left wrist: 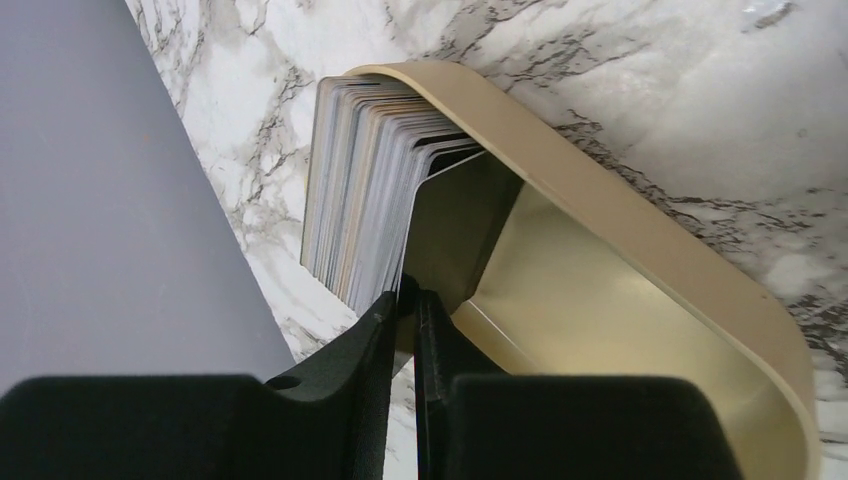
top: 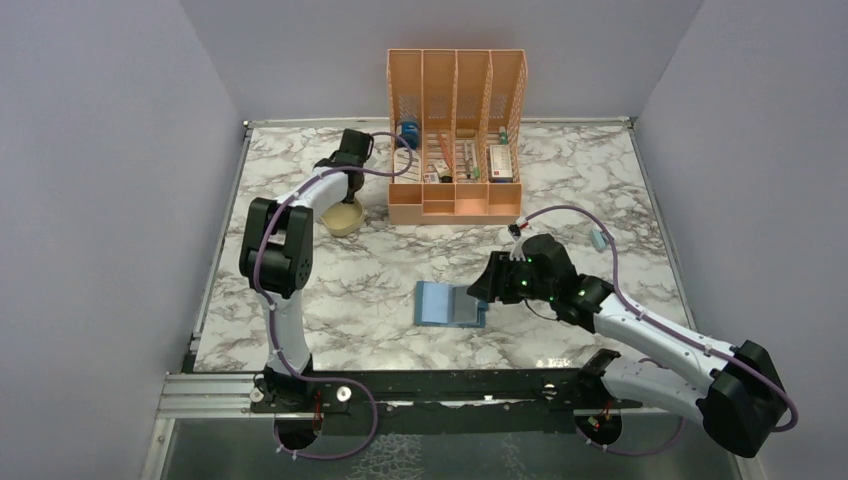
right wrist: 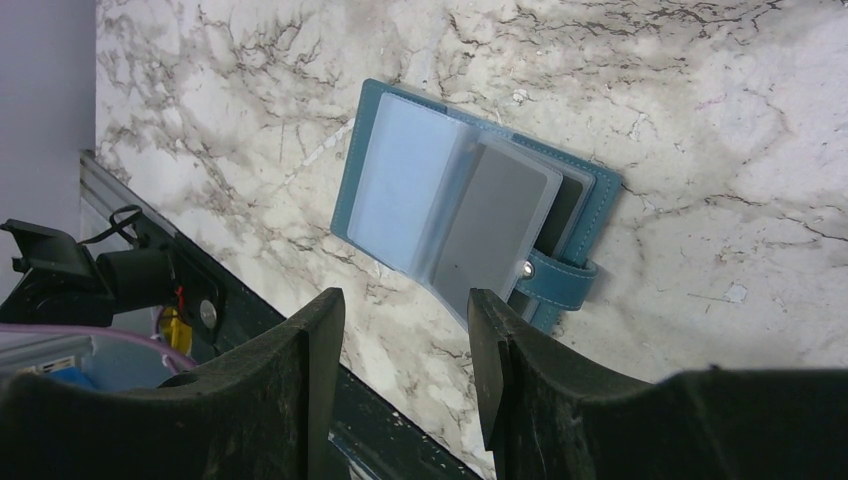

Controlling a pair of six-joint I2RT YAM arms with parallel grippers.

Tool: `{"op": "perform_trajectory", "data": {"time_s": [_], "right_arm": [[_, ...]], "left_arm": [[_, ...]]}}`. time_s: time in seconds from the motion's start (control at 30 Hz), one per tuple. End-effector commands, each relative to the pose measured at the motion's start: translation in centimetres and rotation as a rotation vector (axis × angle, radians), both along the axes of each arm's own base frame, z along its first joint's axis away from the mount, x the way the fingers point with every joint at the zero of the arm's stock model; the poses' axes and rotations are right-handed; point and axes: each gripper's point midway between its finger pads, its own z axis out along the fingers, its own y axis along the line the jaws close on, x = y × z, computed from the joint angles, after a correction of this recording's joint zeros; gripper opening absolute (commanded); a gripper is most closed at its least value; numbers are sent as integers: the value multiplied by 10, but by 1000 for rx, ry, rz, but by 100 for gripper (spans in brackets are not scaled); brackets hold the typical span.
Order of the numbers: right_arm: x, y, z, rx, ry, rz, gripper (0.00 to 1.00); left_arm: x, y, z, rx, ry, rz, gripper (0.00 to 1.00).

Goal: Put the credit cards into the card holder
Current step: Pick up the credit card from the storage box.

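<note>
A row of credit cards [left wrist: 360, 180] stands on edge at one end of the beige tray [left wrist: 620, 220]. My left gripper [left wrist: 412, 300] reaches into that tray [top: 343, 218] at the back left of the table. Its fingers are closed to a thin gap on the lower edge of the dark end card [left wrist: 455, 225]. The teal-blue card holder [top: 450, 303] lies open flat on the marble, clear sleeves up and snap tab out to one side. My right gripper [right wrist: 405, 310] hovers open just beside the card holder [right wrist: 460, 200], nothing between its fingers.
An orange slotted desk organiser [top: 455, 135] stands at the back centre, just right of the tray. A small pale-blue object [top: 598, 240] lies at the right. The black base rail [top: 420, 385] runs along the near edge. Grey walls close in the table.
</note>
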Motion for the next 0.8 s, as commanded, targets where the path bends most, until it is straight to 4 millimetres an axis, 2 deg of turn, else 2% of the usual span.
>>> {"op": "perform_trajectory", "data": {"time_s": [0.0,0.07,0.27,0.43,0.63,0.67,0.77], "right_arm": [[5,10,19,48,-32,17,49],[5,9,20,46,-33,16,49],[2,8,23,56,-37,17,49],[-1,8,24,63,-34,23,49],[-3,5,18,45,-12,16,49],[-3,3,17,34,-7,11,48],[-3,-2,12,-3,10,-3,48]], "left_arm": [[-11,-7,14,31,-7,10,11],[-14,-11,17,38,-5,7,11],[-23,-22,30,-4,-2,11,0],[-33,-35,49,-106,-32,23,0],[-54,-51,80,-309,-119,78,0],[-59,-56,93,-364,-147,76,0],[-76,-76,110,-538,-171,62,0]]}}
